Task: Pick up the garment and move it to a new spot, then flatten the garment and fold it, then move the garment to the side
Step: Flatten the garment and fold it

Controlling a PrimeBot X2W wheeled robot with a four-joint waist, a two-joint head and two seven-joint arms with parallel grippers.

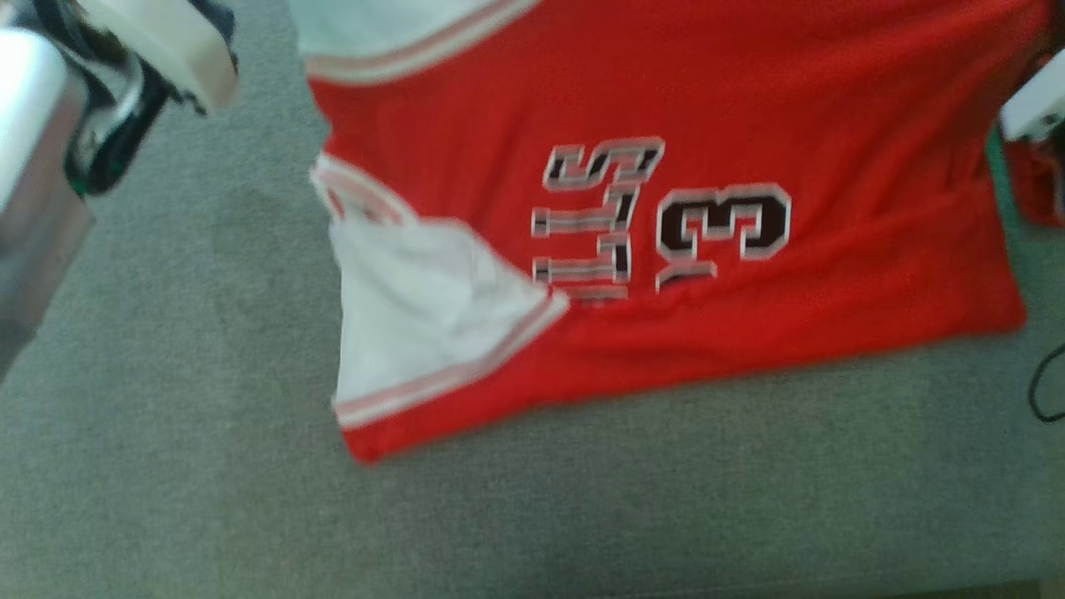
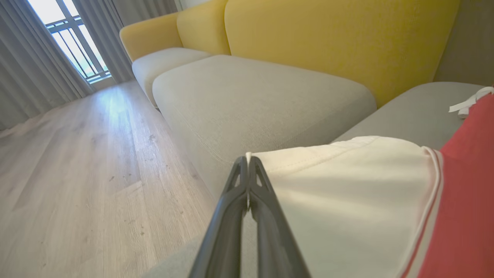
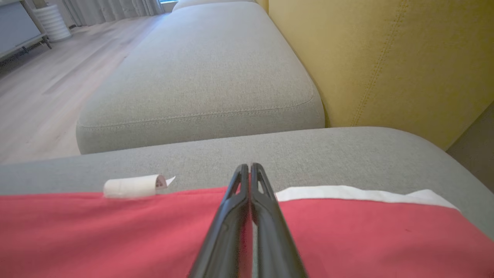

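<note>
With your left gripper clamped on the white sleeve and your right gripper pinched shut on the red edge, the garment lies across the grey cushion (upper right of the head view), so pulling unevenly could bunch it or slip either thin pinch.

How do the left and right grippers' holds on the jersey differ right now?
Left gripper is shut on the white sleeve corner of the jersey; right gripper is shut across the jersey's red edge. The left one ends at the fabric's corner; the right one reaches just past the edge, over the grey cushion. Both are fully closed.
</note>
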